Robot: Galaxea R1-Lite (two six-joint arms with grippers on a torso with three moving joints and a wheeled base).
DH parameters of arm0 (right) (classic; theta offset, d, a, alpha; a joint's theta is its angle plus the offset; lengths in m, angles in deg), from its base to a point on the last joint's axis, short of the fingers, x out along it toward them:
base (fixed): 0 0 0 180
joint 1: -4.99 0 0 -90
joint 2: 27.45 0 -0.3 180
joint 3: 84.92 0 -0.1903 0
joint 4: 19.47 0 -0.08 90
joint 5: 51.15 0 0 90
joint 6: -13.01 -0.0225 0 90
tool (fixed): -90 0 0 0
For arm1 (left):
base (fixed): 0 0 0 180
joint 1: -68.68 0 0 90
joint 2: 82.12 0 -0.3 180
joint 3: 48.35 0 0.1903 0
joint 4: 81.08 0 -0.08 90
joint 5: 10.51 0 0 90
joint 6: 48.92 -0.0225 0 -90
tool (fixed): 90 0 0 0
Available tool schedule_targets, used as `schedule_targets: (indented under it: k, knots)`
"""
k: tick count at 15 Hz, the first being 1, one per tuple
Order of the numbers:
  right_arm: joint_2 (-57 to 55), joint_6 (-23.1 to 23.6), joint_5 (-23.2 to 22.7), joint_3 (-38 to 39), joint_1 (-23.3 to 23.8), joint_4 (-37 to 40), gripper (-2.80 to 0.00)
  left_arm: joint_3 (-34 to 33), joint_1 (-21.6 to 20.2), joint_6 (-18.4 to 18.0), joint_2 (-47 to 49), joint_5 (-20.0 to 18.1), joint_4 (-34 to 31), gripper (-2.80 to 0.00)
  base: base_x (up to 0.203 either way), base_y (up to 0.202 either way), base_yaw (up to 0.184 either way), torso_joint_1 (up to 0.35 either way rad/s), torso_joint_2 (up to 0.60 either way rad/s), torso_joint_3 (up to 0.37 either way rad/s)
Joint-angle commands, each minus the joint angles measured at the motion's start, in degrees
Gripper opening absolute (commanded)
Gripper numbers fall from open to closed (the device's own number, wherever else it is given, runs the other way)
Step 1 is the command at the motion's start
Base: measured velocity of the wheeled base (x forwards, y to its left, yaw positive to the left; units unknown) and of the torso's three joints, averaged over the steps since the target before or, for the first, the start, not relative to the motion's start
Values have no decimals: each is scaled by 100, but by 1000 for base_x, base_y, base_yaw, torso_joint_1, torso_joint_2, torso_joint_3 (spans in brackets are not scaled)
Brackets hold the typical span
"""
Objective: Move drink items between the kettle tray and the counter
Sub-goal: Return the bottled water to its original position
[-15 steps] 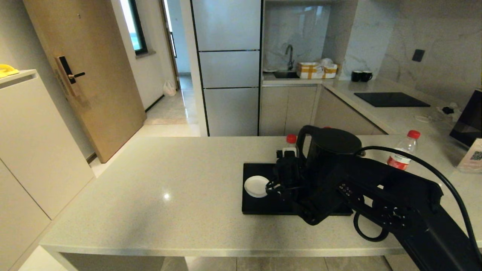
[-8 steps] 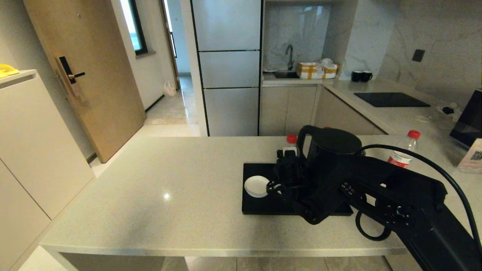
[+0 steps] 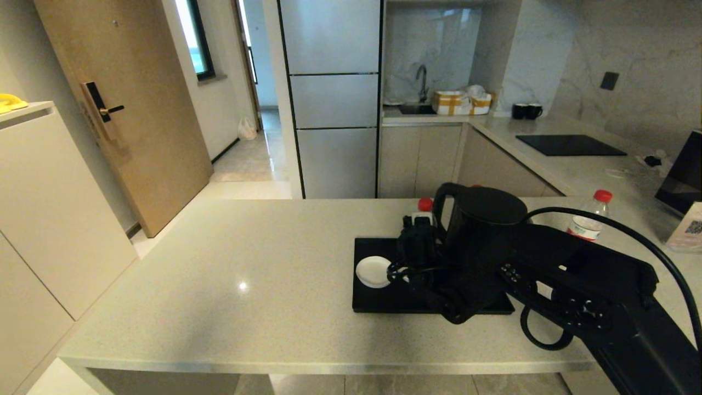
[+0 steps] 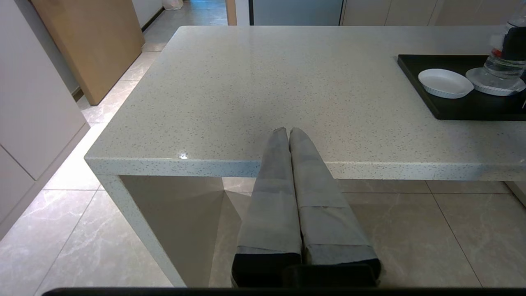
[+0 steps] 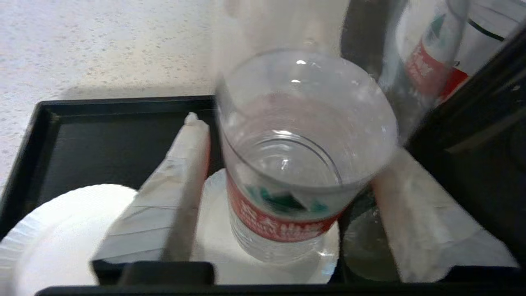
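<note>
A clear water bottle (image 5: 287, 205) with a red cap (image 3: 425, 204) stands upright on a white coaster (image 5: 213, 238) at the back of the glossy black kettle tray (image 3: 373, 302), just left of the black kettle (image 3: 482, 219). My right gripper (image 3: 418, 236) is open with one finger (image 5: 185, 172) on each side of this bottle, and a thin gap shows beside it. The second bottle (image 3: 589, 219) stands on the speckled counter (image 3: 247, 258) to the right, behind my right arm. My left gripper (image 4: 287, 130) is shut on nothing and hangs off the counter's front edge, out of the head view.
An empty round white coaster (image 3: 373, 271) lies at the tray's left end. A black cooktop panel (image 3: 570, 145) and a dark appliance (image 3: 683, 173) are on the far right worktop. A cable (image 3: 630, 236) loops over my right arm.
My right arm has shifted slightly and its forearm sits a little higher. The bottle on the tray has stayed on its coaster.
</note>
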Motion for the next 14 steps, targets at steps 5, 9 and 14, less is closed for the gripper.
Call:
schedule_targets:
  k: [5,9,14]
  knots:
    - [121,-11,16,77,-35,-23,0,-1,0,0,0,4,-5,-280,0,0,0,0,0,0]
    - [624,-267,-81,465,-297,291,0,-1,-9,0,0,4,-5,-280,0,0,0,0,0,0]
    - [1435,-1301,-631,683,-503,1704,0,-1,0,0,0,4,-4,-280,0,0,0,0,0,0]
